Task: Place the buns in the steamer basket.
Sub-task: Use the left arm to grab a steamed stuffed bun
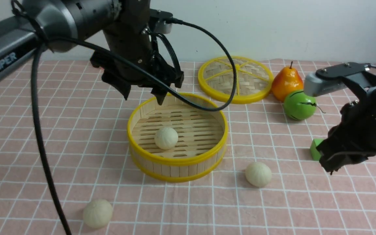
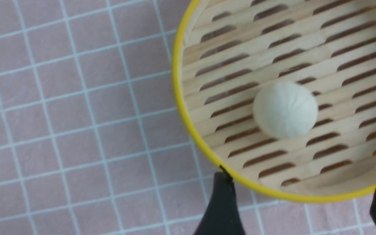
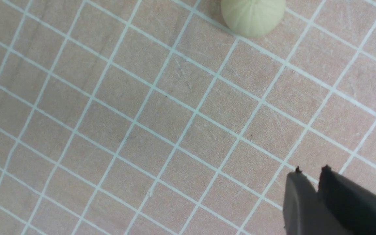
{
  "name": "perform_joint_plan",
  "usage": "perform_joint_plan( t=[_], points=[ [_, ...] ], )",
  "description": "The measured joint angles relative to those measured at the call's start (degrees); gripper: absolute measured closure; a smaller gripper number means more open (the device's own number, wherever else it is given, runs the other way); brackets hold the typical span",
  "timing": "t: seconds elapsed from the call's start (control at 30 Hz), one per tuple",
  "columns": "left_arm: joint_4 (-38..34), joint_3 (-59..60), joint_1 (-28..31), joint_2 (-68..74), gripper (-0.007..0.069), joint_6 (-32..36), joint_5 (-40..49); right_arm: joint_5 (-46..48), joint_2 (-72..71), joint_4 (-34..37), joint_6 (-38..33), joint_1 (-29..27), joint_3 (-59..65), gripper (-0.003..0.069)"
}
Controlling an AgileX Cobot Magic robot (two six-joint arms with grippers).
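My left gripper [image 1: 143, 94] hangs over the far-left rim of the steamer basket [image 1: 175, 161], its fingers [image 2: 222, 202] spread wide with nothing between them. The basket sits near the middle of the surface [image 1: 77, 137], and one bun [image 1: 166, 138] lies on its slatted floor, a little toward the near wall. A second bun [image 1: 258, 174] rests on the surface just off the basket's near-right side, apart from it. The third bun [image 1: 97, 213] lies close to the near edge, left of the basket.

My right gripper [image 1: 331, 169] hovers toward the right edge, well apart from the second bun, its fingers [image 3: 300, 195] drawn almost together with only a slit between them, pinching nothing. Just behind it is a small green block [image 1: 315, 149]. Toward the far edge lie the woven lid [image 1: 237, 80], a pear [image 1: 286, 83] and a green striped fruit [image 1: 299, 105].
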Motion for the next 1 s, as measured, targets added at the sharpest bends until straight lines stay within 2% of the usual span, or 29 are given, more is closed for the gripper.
perform_joint_plan(
  t=[0.1, 0.23, 0.37, 0.4, 0.47, 0.57, 0.73, 1.0],
  points=[
    [-0.12, 3.84, 1.43, -3.64, 0.0071, -0.73, 0.06, 0.23, 0.0, 0.0, 0.0, 0.0, 0.0, 0.057],
    [-2.85, 17.29, 4.93, -11.8, 0.0071, -2.43, -3.7, 0.37, 0.0, 0.47, 0.0, 0.0, 0.0, 0.0564],
    [-7.21, 33.32, 5.2, -17.55, 0.0071, -2.82, -11.62, 0.37, 0.0, 1.29, -0.73, 0.0, 0.0, 0.0561],
    [-7.44, 33.32, 5.13, -17.74, 0.0071, -2.82, -11.62, 0.37, 0.0, 1.42, -0.92, 0.0, 0.0, 0.0561],
    [-8.97, 42.47, 4.79, -18.61, 0.0071, -3.79, -17.71, 0.26, 0.0, 2.6, -1.94, 0.0, 0.0, 0.0557],
    [-8.78, 48.29, 4.73, -17.85, 0.0071, -6.08, -23.1, 0.14, 0.0, 4.15, -3.19, 0.0, 0.0, 0.0553],
    [-7.88, 49.63, 4.73, -15.62, 0.0071, -7.31, -27.21, 0.14, 0.0, 5.61, -4.53, 0.0, 0.0, 0.055],
    [-4.7, 50.12, 4.73, -10.74, 0.0071, -9.65, -25.45, 0.19, 0.0, 5.61, -4.67, 0.0, 0.0, 0.0543]
  ],
)
